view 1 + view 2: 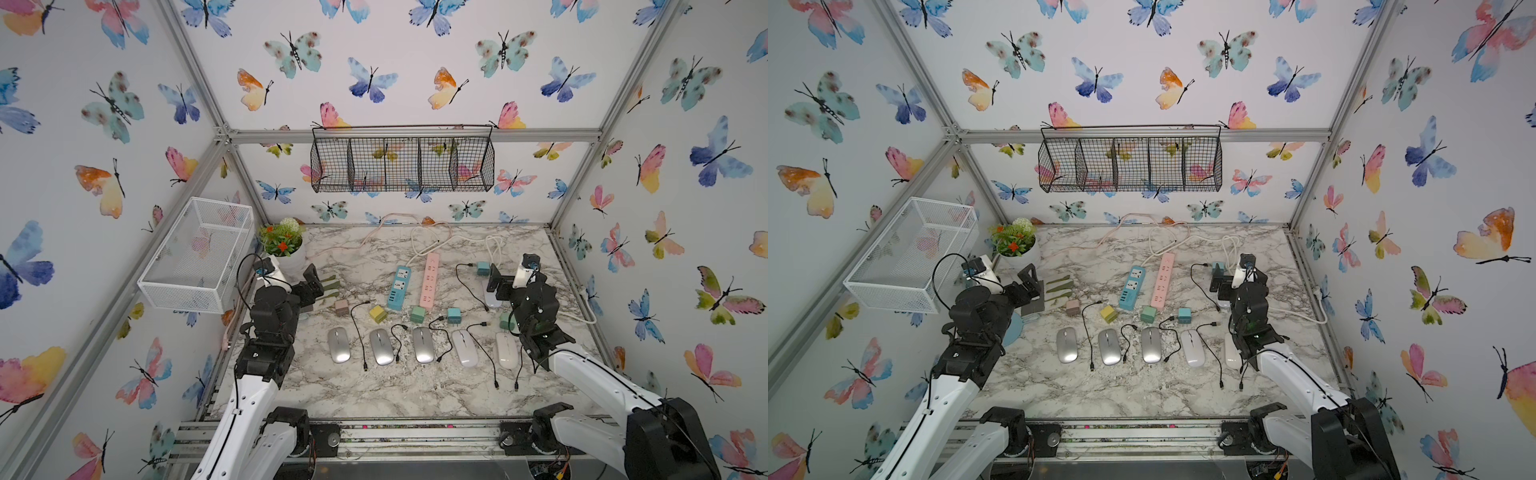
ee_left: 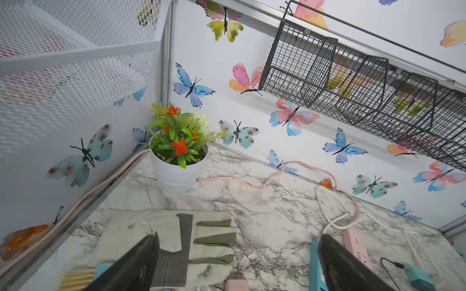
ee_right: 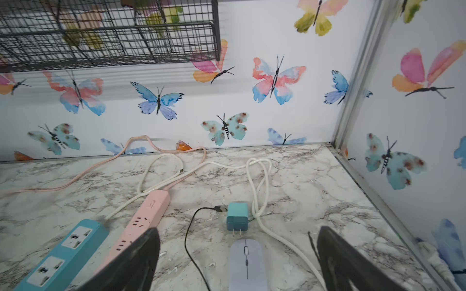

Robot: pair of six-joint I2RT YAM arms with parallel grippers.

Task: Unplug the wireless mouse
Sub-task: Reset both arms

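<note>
Far right of surface [image 1: 415, 395]: pale mouse [image 3: 246, 264], beside teal charger [image 3: 237, 217].
Right pincer [image 3: 238, 228]: spread, empty, over that mouse.
Left pincer [image 2: 239, 235]: spread, idle.
Progress: five near mice [image 1: 423, 345] look unplugged; whether black cable [image 3: 187, 234] enters this one, cannot tell.

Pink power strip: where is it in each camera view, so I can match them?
Both top views: the pink power strip lies near the centre, just right of the blue power strip.
Left wrist: only its end shows, between the blue one and a teal charger.
Right wrist: most of it shows, again between blue strip and charger.
Shared landmark: the blue power strip alongside it.
</note>
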